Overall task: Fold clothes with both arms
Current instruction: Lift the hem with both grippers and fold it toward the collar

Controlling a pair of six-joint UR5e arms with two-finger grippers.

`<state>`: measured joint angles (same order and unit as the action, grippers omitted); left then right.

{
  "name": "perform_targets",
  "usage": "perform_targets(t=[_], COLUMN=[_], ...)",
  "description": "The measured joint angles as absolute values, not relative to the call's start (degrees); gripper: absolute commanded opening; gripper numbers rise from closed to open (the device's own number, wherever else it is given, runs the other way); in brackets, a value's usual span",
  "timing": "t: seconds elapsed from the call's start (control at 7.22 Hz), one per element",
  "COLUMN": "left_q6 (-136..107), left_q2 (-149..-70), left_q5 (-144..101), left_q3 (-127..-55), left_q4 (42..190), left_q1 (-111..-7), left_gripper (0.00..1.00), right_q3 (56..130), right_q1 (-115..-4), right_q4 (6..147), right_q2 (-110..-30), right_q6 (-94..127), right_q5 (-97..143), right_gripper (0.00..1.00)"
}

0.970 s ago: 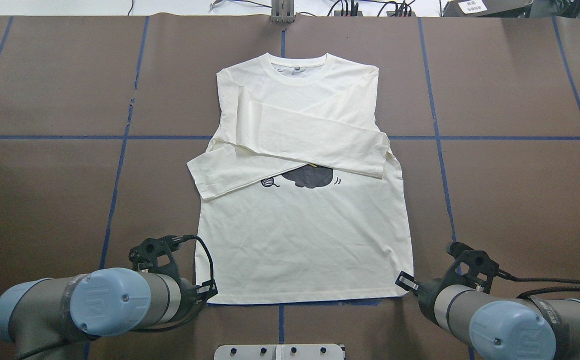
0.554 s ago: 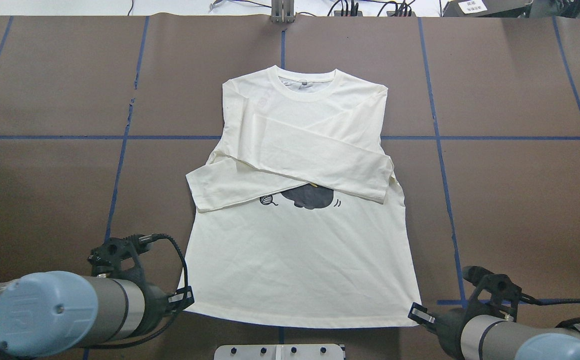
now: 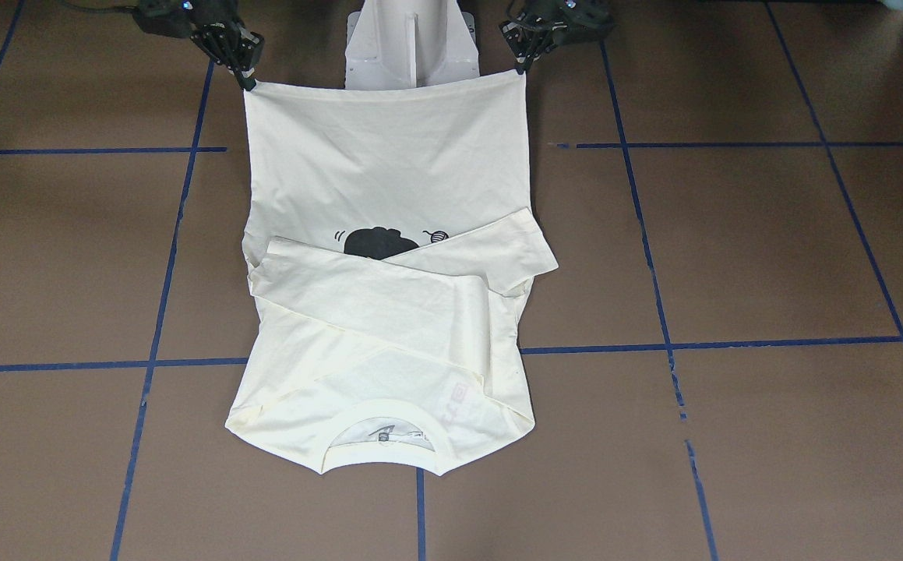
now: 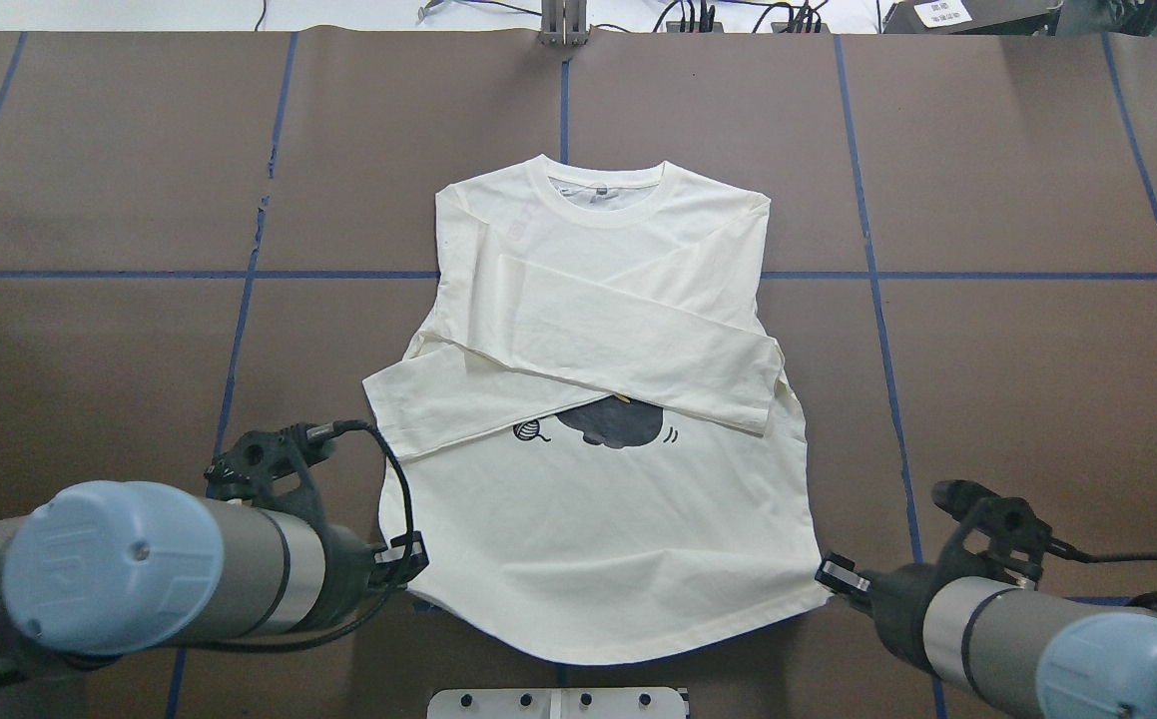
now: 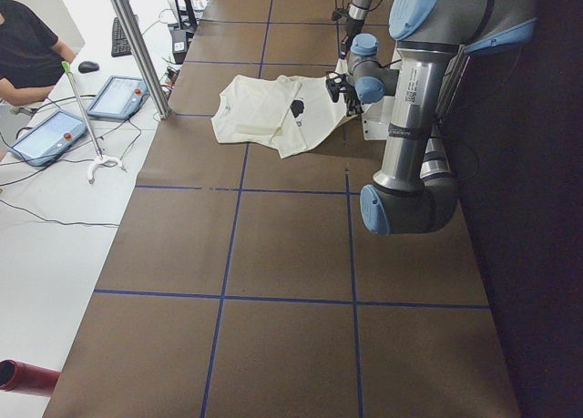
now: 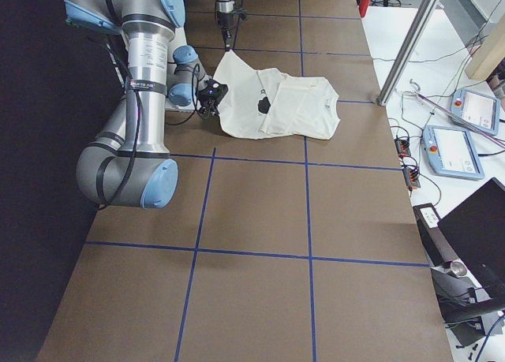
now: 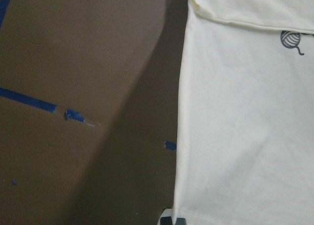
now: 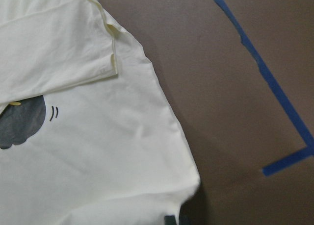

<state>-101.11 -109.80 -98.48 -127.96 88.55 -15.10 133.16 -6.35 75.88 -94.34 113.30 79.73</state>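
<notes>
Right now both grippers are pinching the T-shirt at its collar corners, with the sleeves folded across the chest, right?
Not quite. The left gripper and right gripper pinch the T-shirt at its two bottom hem corners, not at the collar, which lies at the end away from the robot. The overhead exterior view shows this. The sleeves are folded across the chest, as you said.

T-shirt (image 4: 598, 529): cream-white, with a black print (image 4: 610, 422) and a small grey yarn-ball motif (image 4: 531, 430). Table (image 4: 1017, 350): brown, gridded with blue tape lines (image 4: 1027, 275). Left arm (image 4: 239, 584) and right arm (image 4: 977, 629): grey-silver, light-blue joint caps (image 4: 114, 564), black cables (image 4: 400, 489).
</notes>
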Motion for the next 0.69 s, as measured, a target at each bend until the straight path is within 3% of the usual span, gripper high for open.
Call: perform_targets(t=[0.42,0.69], left_q6=[-93.08,-90.62], left_q2=[-114.38,-119.01], left_q5=[-97.82,-97.81], left_q3=[-119.81,-106.7], left_q4=[93.0,103.38], left_q1=[-25.77,-33.31], left_gripper=[0.0,0.0], right_q3=[124.36,114.38], right_q1=[-19.09,-31.23], right_q4=[80.84,83.93], right_q2=[-81.42,-71.66], right_q6=[105.13,96.37], right_q5=[86.24,94.84], right_gripper=[0.0,0.0])
